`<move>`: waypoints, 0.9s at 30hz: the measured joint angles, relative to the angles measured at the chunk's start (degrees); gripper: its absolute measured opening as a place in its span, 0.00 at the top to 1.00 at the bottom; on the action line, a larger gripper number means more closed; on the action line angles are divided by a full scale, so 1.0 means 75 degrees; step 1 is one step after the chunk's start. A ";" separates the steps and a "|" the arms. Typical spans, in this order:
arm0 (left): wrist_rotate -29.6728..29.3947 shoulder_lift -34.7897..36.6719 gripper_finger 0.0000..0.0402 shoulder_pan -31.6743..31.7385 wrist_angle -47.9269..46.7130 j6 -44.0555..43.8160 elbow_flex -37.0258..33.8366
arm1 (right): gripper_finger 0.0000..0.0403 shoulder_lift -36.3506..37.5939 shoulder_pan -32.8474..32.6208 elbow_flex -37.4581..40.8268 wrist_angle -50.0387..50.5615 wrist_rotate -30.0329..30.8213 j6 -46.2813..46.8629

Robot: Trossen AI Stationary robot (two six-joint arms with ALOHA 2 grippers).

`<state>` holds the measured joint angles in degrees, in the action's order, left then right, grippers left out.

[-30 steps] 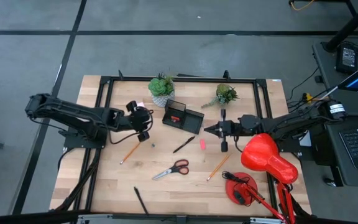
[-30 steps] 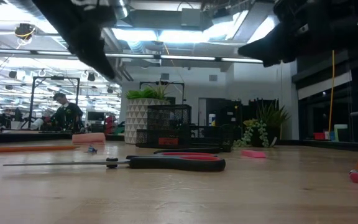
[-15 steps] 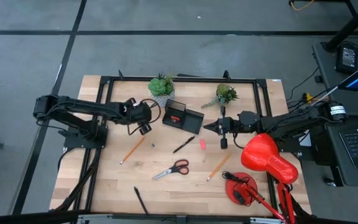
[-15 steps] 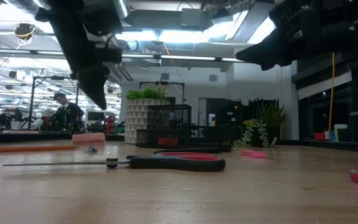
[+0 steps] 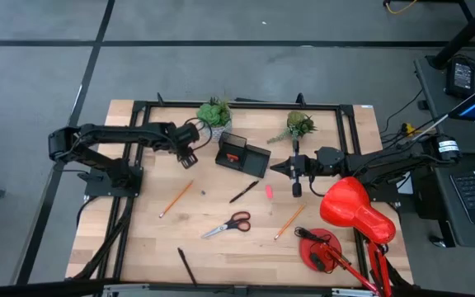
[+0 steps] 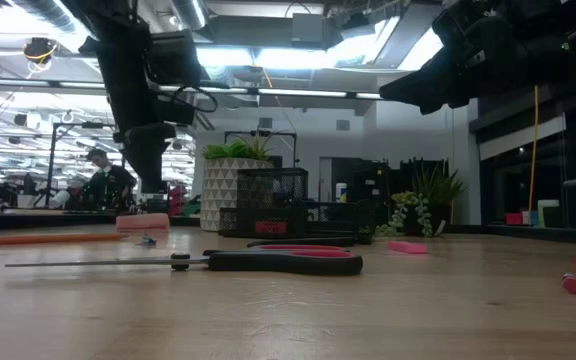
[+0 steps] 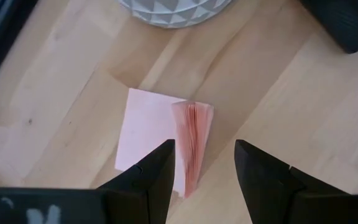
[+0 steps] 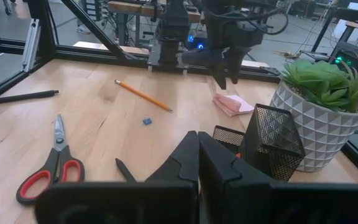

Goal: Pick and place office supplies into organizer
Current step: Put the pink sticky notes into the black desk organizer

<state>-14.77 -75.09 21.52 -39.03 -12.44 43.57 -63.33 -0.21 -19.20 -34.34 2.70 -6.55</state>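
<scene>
The pink sticky-note pad (image 7: 151, 137) lies flat on the wood beside the white plant pot, with one edge of its pages fanned up (image 7: 193, 146). My left gripper (image 5: 190, 156) hangs open above it, one finger on either side of the fanned edge and neither touching it; the low view shows the gripper (image 6: 149, 175) clear above the pad (image 6: 143, 222). The black organizer (image 5: 242, 155) stands at mid-table. My right gripper (image 5: 275, 171) hovers shut and empty to the organizer's right. Red-handled scissors (image 5: 229, 223), two pencils (image 5: 176, 198) (image 5: 289, 220), two black pens (image 5: 243, 192) (image 5: 186, 266) and a pink eraser (image 5: 268, 191) lie on the table.
Two potted plants (image 5: 213, 116) (image 5: 298, 125) stand along the far edge, one close to my left gripper. A red desk lamp (image 5: 355, 210) fills the near right corner. A tiny blue piece (image 5: 203, 190) lies near the left pencil. Bare wood lies at the near left.
My left gripper has moved toward the table's far edge and the left plant, come down lower and tipped to point down over the sticky-note pad.
</scene>
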 joint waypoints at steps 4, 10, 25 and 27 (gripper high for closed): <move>0.0266 0.0002 0.60 0.0356 0.0001 0.0261 0.0000 | 0.99 -0.0002 0.0000 0.0000 -0.0002 0.0000 -0.0002; 0.0875 -0.0008 0.60 0.0762 0.0005 0.0368 0.0000 | 0.99 -0.0003 0.0000 0.0000 -0.0005 0.0000 0.0000; 0.1140 -0.1483 0.60 0.1250 0.0250 0.0945 -0.0003 | 0.99 -0.0003 0.0000 -0.0003 -0.0008 0.0000 0.0000; 0.1140 -0.1586 0.60 0.1258 0.0248 0.0964 -0.0003 | 0.99 -0.0003 0.0000 -0.0003 -0.0010 0.0000 0.0000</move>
<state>-6.22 -86.99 30.96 -37.16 -5.21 43.55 -63.35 -0.21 -19.22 -34.41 2.70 -6.55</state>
